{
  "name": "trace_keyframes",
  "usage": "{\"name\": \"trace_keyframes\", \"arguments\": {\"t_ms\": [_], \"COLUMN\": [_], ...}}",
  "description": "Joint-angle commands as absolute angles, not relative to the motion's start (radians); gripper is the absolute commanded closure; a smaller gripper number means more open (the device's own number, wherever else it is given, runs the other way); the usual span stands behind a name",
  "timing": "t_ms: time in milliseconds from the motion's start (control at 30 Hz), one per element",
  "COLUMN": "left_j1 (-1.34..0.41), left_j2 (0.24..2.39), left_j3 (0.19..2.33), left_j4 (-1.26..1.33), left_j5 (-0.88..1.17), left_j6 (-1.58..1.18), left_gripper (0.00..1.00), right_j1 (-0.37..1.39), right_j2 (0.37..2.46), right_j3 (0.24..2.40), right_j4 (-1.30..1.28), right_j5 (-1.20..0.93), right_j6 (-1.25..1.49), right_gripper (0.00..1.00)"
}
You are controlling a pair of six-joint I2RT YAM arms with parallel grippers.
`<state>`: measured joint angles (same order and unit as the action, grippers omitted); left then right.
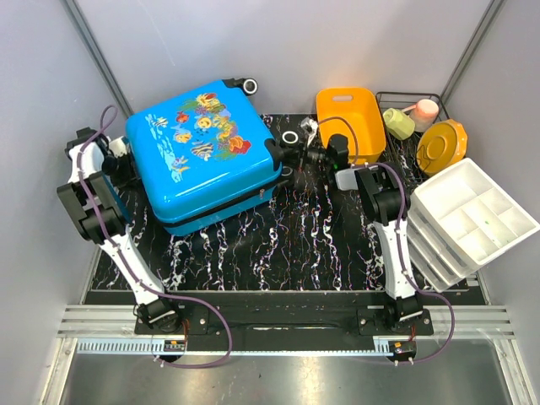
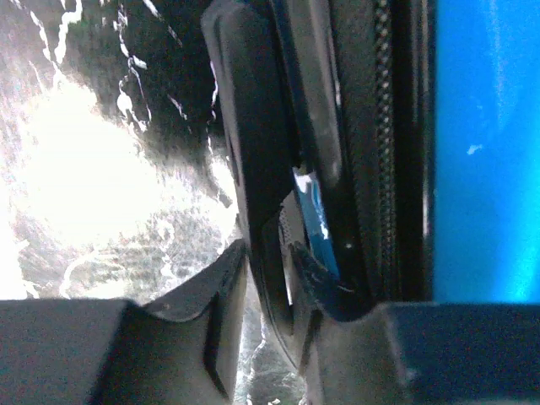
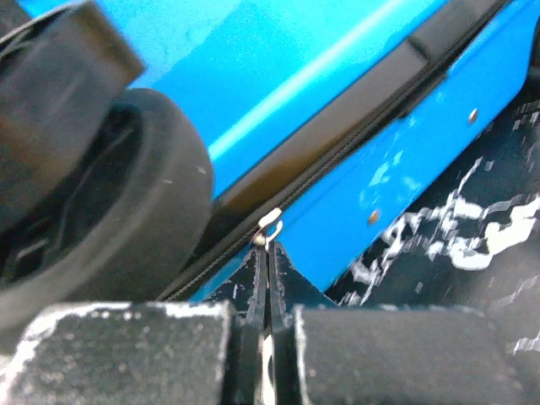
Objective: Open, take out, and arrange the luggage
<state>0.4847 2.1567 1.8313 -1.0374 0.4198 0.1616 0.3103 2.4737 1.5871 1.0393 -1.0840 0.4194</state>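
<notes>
The bright blue suitcase (image 1: 202, 143) lies flat on the black marbled table with its fish-print lid up and closed. My left gripper (image 1: 118, 164) is at its left side. In the left wrist view the left gripper (image 2: 270, 274) has its fingers slightly open around the black side handle (image 2: 253, 152). My right gripper (image 1: 297, 156) is at the suitcase's right corner beside a wheel (image 3: 101, 194). In the right wrist view the right gripper (image 3: 268, 251) is shut on the silver zipper pull (image 3: 270, 221) on the black zipper track, against the blue shell (image 3: 380, 177).
An orange basket (image 1: 350, 118) stands behind the right gripper. A wire rack (image 1: 405, 97) at the back right holds a green cup (image 1: 398, 123), a pink cup (image 1: 426, 110) and a yellow disc (image 1: 443, 145). Stacked white compartment trays (image 1: 472, 211) sit at the right. Grey walls close in.
</notes>
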Motion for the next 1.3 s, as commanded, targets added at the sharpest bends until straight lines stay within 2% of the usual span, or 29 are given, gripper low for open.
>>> {"name": "trace_keyframes", "arguments": {"t_ms": [0,33,167,200,233,500,667,767,900,1100,1267], "left_j1": [0.365,0.365,0.417,0.432,0.460,0.505,0.482,0.376,0.121,-0.239,-0.421], "left_j2": [2.122,2.115,2.060,2.030,2.013,1.760,1.668,1.616,1.557,1.554,1.595], "left_j3": [1.868,1.871,1.836,1.821,1.815,1.805,1.914,1.937,1.911,1.858,1.804], "left_j4": [-0.934,-0.940,-0.924,-0.920,-0.922,-0.971,-1.169,-1.264,-1.253,-1.177,-1.152], "left_j5": [0.643,0.632,0.617,0.627,0.632,0.581,0.742,0.749,0.706,0.548,0.381], "left_j6": [0.244,0.232,0.141,0.124,0.124,0.213,0.409,0.491,0.460,0.454,0.462], "left_gripper": [0.57,0.44,0.24,0.23,0.16,0.13,0.08,0.08,0.12,0.17,0.20], "right_j1": [0.360,0.374,0.390,0.393,0.394,0.472,0.517,0.558,0.620,0.669,0.670], "right_j2": [2.271,2.248,2.165,2.151,2.137,1.999,1.948,1.902,1.858,1.847,1.856], "right_j3": [1.389,1.355,1.209,1.188,1.168,1.020,1.003,0.986,0.960,0.969,0.966], "right_j4": [1.204,1.203,1.181,1.169,1.161,1.055,1.008,0.951,0.881,0.785,0.804], "right_j5": [-1.074,-1.068,-1.023,-1.003,-0.994,-0.925,-0.867,-0.833,-0.782,-0.580,-0.450], "right_j6": [0.466,0.460,0.411,0.404,0.396,0.291,0.268,0.242,0.204,0.127,0.005], "right_gripper": [1.00,1.00,1.00,1.00,1.00,1.00,1.00,1.00,1.00,1.00,1.00]}}
